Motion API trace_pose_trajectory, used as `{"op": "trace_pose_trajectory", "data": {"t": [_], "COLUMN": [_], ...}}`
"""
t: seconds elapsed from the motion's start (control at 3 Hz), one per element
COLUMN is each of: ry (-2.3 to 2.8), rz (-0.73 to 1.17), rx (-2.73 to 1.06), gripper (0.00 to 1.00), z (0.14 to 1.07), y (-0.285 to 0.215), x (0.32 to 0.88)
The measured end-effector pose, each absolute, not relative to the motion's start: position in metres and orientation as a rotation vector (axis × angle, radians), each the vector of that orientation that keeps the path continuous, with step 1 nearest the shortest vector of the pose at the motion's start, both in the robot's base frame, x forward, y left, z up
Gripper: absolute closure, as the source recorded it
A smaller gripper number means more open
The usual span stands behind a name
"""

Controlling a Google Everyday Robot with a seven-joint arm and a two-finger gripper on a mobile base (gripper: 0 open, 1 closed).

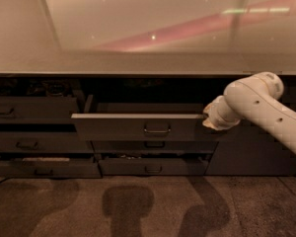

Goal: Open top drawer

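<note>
gripper (210, 121) | I am holding it against the right end of the top drawer (138, 127), grip I cannot tell | drawer front running leftward, standing partly out | handle (157, 129) sitting well left, so I am judging the pull is going through the corner

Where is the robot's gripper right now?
In the camera view, the gripper sits right of centre, at the right end of the pulled-out top drawer, just below the counter.

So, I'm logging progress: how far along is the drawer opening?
Done: the top drawer stands pulled out, its front proud of the fronts below. In hand: the gripper sits at its right end. Left: perhaps pulling further, then backing the arm away.
</note>
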State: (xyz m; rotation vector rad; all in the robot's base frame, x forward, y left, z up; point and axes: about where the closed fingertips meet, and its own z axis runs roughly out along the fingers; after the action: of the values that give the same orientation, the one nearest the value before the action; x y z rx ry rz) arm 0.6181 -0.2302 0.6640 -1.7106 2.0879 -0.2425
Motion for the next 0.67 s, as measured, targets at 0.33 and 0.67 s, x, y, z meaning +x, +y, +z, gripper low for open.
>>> {"op": "trace_pose_trajectory", "data": {"t": [0.33, 0.67], "ry": [2.088, 2.078], "rz": [-0.242, -0.245], "rx": [-1.711, -1.719], "gripper": [1.00, 1.00], "z": [0.6675, 0.6630], "y": [-0.2302, -0.2322], "x": [0.6180, 0.6095]}}
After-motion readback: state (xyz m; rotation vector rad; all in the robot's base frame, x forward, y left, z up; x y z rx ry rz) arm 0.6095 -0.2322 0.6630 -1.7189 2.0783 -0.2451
